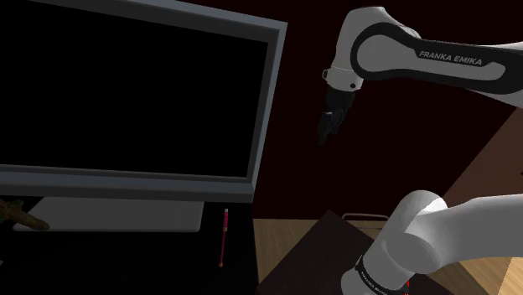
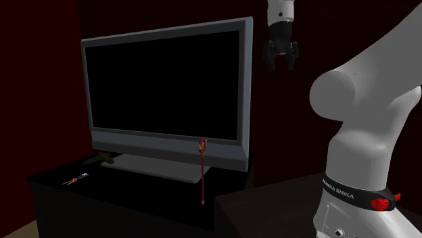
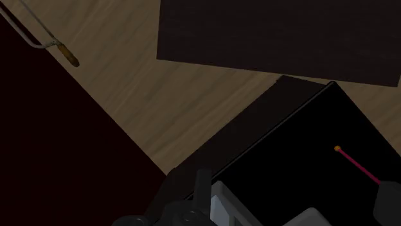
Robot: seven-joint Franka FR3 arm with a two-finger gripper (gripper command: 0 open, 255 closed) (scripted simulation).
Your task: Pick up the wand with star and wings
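The wand point(image 2: 203, 172) is a thin pink-red stick with a red and gold winged star head. It lies flat on the black cabinet point(image 2: 135, 196) in front of the TV, head toward the screen. In the shoulder view the wand point(image 1: 223, 239) lies just past the TV base's right end. My gripper point(image 2: 280, 59) hangs high beside the TV's upper right corner, well above the wand and off to its side, open and holding nothing. In the wrist view the wand's tail point(image 3: 355, 162) lies far below, near one finger point(image 3: 387, 199); the gripper point(image 3: 295, 187) fingers stand wide apart.
A large flat TV point(image 1: 134, 92) stands on the cabinet, close to the gripper's side. A brownish object point(image 2: 103, 159) and a small red-and-white tool point(image 2: 73, 180) lie on the cabinet's far end. The dark stand point(image 1: 323, 251) sits on a wooden floor point(image 3: 160, 115).
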